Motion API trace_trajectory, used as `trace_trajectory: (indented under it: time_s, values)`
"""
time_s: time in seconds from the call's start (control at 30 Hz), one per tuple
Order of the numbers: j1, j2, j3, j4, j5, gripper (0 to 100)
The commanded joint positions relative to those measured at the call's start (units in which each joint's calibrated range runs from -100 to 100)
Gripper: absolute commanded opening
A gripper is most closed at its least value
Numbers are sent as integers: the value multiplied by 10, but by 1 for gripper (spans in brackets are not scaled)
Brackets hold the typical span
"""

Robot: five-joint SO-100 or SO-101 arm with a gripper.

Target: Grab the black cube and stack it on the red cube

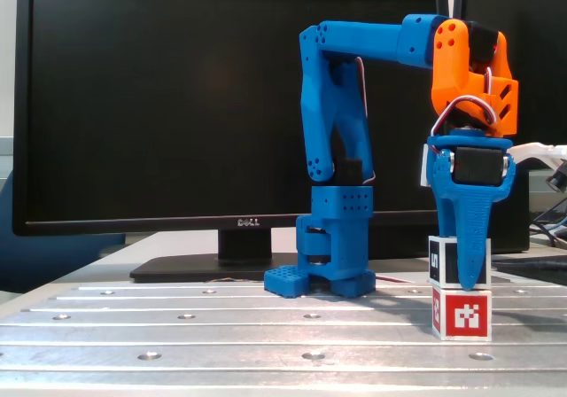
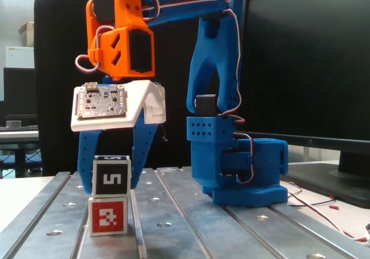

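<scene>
Claw point(image 1: 464, 277) in a fixed view hangs straight down w/ its blue fingers clamped on the black cube point(image 1: 440, 260), which sits directly on the red cube point(image 1: 462, 315) at the right of the worktop point(image 1: 177, 326); edges line up approx., black one maybe a touch left of the red. Monitor point(image 1: 159, 105) fills the bkgd behind the arm base point(image 1: 332, 255). Other fixed view, from the opposite side: claw point(image 2: 111, 175) straddles the black cube point(image 2: 111, 177), one finger point(image 2: 87, 149) on its left face, the other point(image 2: 143, 149) on its right, both appear to touch, so grip looks closed on it, not released. Black cube rests flush on the red cube point(image 2: 107, 215), stack upright, no visible tilt. White board mount point(image 2: 110, 103) sits above the fingers. Handling, by my read: cubes look like rigid, light printed blocks w/ smooth flat faces, so likely easy to nudge; best held on two opposite side faces near mid-height, as now. Opening should be slow & even, else a dragging finger could slide the top cube off.
</scene>
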Motion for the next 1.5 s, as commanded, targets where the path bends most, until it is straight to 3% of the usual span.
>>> trace_trajectory:
  time_s: [0.0, 0.23, 0.77, 1.1, 1.47]
  values:
    - [2, -2, -23, 6, -2, 23]
    - [2, -2, -23, 26, 1, 35]
    - [3, 1, -222, 236, 10, 35]
    - [81, -3, -260, 245, 111, 34]
    - [266, -3, -261, 229, 282, 15]
